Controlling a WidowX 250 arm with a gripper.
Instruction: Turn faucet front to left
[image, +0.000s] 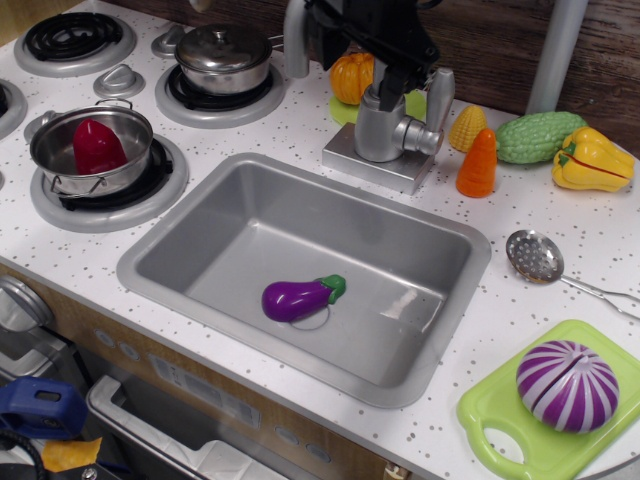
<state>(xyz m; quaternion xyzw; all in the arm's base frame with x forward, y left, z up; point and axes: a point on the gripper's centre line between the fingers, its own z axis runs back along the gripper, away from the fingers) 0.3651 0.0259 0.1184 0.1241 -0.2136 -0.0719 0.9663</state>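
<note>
The silver-grey faucet (380, 125) stands on its square base plate (372, 163) behind the sink. Its spout pipe rises into the black gripper, and the spout end (296, 38) points left toward the stove. The flat side lever (438, 100) sticks up on the right of the body. My gripper (388, 62) is directly above the faucet body, around the top of the spout pipe. Its dark bulk hides the fingertips, so I cannot tell how the jaws stand.
The grey sink (200, 240) holds a purple eggplant (297, 297). An orange pumpkin (352, 77) lies behind the faucet, and corn (466, 128), a carrot (478, 163), a green gourd (538, 136) and a yellow pepper (590, 160) lie to the right of the faucet. A lidded pot (222, 57), a red-filled pot (92, 148), a strainer spoon (534, 255), a grey pole (553, 50) and a cutting board with a purple onion (566, 385) surround them.
</note>
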